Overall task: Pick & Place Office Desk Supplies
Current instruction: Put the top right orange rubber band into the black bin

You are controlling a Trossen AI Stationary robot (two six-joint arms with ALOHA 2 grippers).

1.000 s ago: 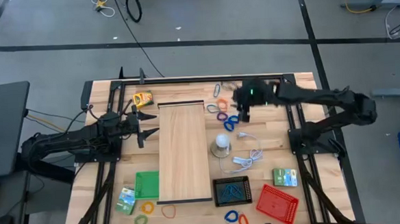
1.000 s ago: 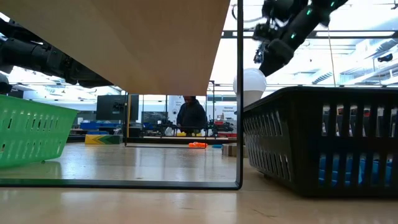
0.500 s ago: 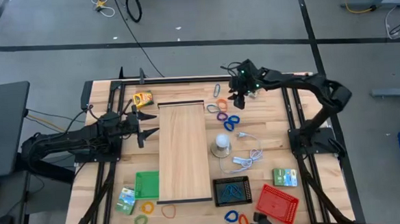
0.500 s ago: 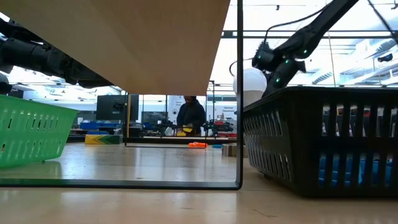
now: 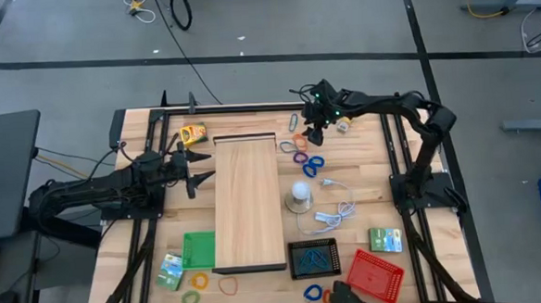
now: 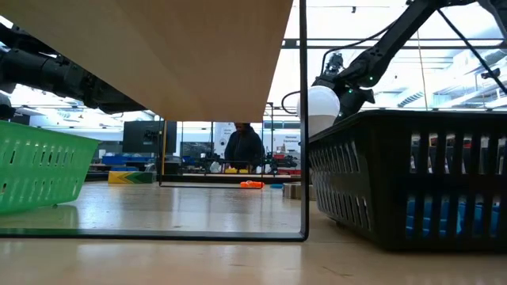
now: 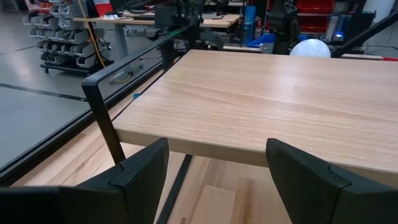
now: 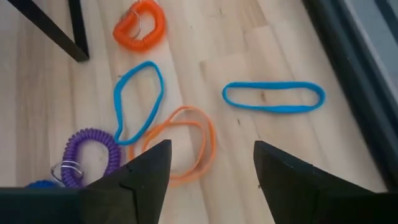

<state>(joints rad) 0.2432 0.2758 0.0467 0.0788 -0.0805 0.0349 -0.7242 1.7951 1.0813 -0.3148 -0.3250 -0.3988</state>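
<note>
Loose loops lie on the table at its far right: an orange band [image 8: 186, 146], a blue band [image 8: 138, 99], a long blue band [image 8: 273, 98], an orange coil [image 8: 140, 23] and a purple coil [image 8: 90, 155]. My right gripper [image 8: 214, 180] hangs open just above them, slanting down, its fingers either side of the orange band and touching nothing; the high view shows my right gripper [image 5: 313, 133] by the loops [image 5: 300, 152]. My left gripper [image 5: 197, 170] waits open at the left side of the long wooden board [image 5: 248, 204]. Small card boxes [image 5: 385, 239] [image 5: 171, 271] [image 5: 193, 133] lie apart.
The raised board on its black frame [image 7: 102, 118] spans the table's middle. A white round lamp [image 5: 299, 194] and a white cable [image 5: 334, 213] lie right of it. Green [image 5: 199, 249], black [image 5: 314, 258] and red [image 5: 374, 274] mesh trays stand along the near edge, with more loops [image 5: 320, 293].
My right gripper has come down toward the loops at the table's far right, shifting a little toward the far and left edges while its arm folded in. The loops have not moved.
</note>
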